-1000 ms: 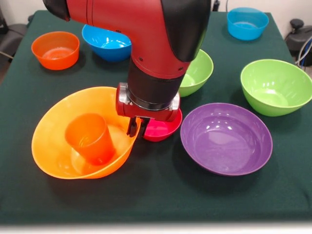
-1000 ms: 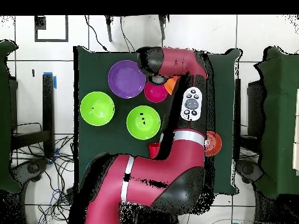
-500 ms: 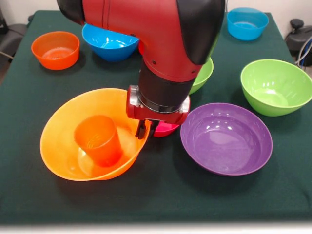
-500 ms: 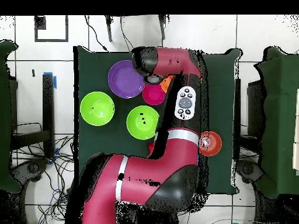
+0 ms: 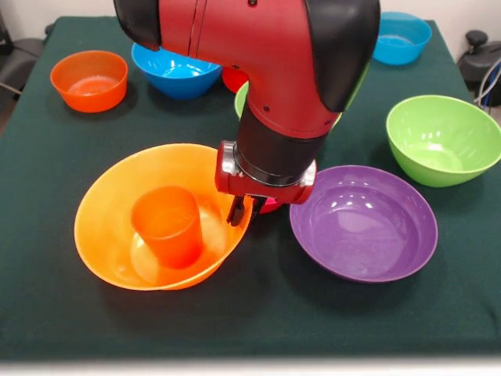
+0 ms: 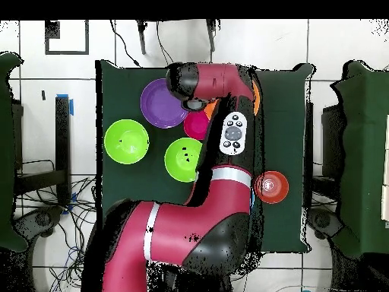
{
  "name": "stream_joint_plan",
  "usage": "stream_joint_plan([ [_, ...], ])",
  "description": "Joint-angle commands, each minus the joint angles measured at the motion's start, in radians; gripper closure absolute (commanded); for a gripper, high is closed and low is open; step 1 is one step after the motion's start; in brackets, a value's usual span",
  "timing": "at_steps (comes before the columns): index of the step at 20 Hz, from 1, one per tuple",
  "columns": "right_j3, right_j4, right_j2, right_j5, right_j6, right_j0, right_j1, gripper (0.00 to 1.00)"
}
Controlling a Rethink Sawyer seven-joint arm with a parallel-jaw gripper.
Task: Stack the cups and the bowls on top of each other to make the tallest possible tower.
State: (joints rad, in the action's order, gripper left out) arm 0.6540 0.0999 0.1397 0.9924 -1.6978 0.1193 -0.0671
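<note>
My end effector (image 5: pixel 243 210) hung at the rim of the big orange bowl (image 5: pixel 117 266), on the side that faces the purple bowl (image 5: pixel 364 223). Its dark fingers were pressed close together at that rim; whether they pinched the rim or only touched it, I could not tell. The small crimson bowl (image 5: pixel 270 207) sat just behind my end effector, mostly hidden by my wrist, between the big orange bowl and the purple bowl. In the overhead view it showed as a crimson patch (image 6: pixel 196 125) beside my arm.

The orange cup (image 5: pixel 168 225) stood mouth-up inside the big orange bowl, leaning slightly, resting on the bowl's floor. The big orange bowl itself sat tilted on the bench (image 5: pixel 47 313).

The purple bowl lay just beside the big orange bowl, apart from it. A lime green bowl (image 5: pixel 442 139) stood beyond the purple bowl, and a second lime green bowl (image 6: pixel 185 159) was largely covered by my arm. Behind the big orange bowl were a blue bowl (image 5: pixel 174 70) and the small orange bowl (image 5: pixel 89 80). A second blue bowl (image 5: pixel 401 37) sat far from the big orange bowl, at the bench's far corner.
</note>
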Motion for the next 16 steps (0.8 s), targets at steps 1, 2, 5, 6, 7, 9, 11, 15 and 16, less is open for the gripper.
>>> stream_joint_plan([
  [1, 0.003, -0.048, -0.072, 0.067, -0.172, -0.028, 0.033, 1.00],
  [2, 0.000, -0.051, -0.072, 0.072, -0.176, -0.029, 0.032, 1.00],
  [5, -0.006, -0.056, -0.070, 0.084, -0.180, -0.032, 0.032, 1.00],
  [6, -0.011, -0.058, -0.069, 0.089, -0.181, -0.034, 0.034, 1.00],
  [7, -0.016, -0.060, -0.067, 0.091, -0.183, -0.035, 0.036, 1.00],
  [9, -0.027, -0.064, -0.063, 0.096, -0.187, -0.039, 0.043, 1.00],
  [11, -0.035, -0.069, -0.060, 0.100, -0.194, -0.042, 0.049, 1.00],
  [15, -0.067, -0.076, -0.055, 0.111, -0.205, -0.048, 0.069, 1.00],
  [16, -0.074, -0.079, -0.053, 0.113, -0.208, -0.049, 0.073, 1.00],
])
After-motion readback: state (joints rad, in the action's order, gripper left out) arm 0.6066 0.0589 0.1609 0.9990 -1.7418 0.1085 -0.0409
